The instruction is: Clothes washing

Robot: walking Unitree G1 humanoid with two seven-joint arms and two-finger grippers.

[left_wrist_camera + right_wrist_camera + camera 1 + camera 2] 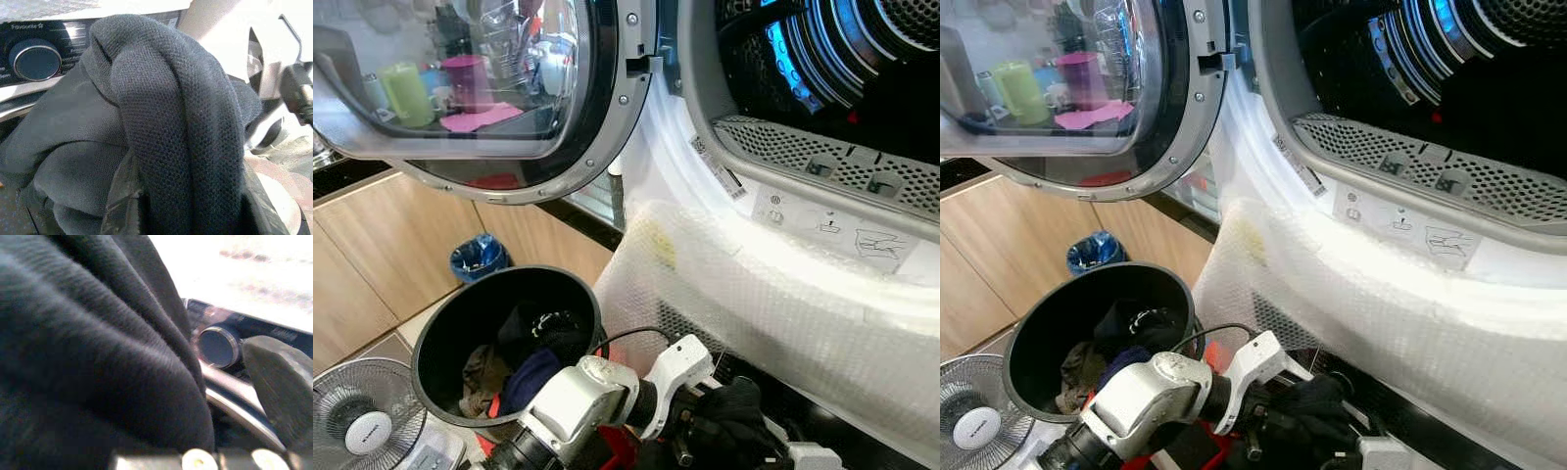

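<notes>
A black knit garment (736,409) is bunched low in front of me, with my left gripper (703,423) shut on it. Up close the garment (166,122) bulges between the left fingers (122,196). My right gripper (809,456) sits just to the right of the bundle, and the same cloth (88,357) drapes across its view. Above stands the open drum (822,59) of the upper machine, its round door (509,98) swung out to the left. A black bucket (440,323) at lower left holds more dark clothes (533,367).
Bubble wrap (754,294) covers the machine front below the drum. The lower machine's dial (35,59) is close behind the garment. A white fan (362,421) stands at the bottom left. A blue-lined bin (478,257) sits by wooden cabinets (372,245).
</notes>
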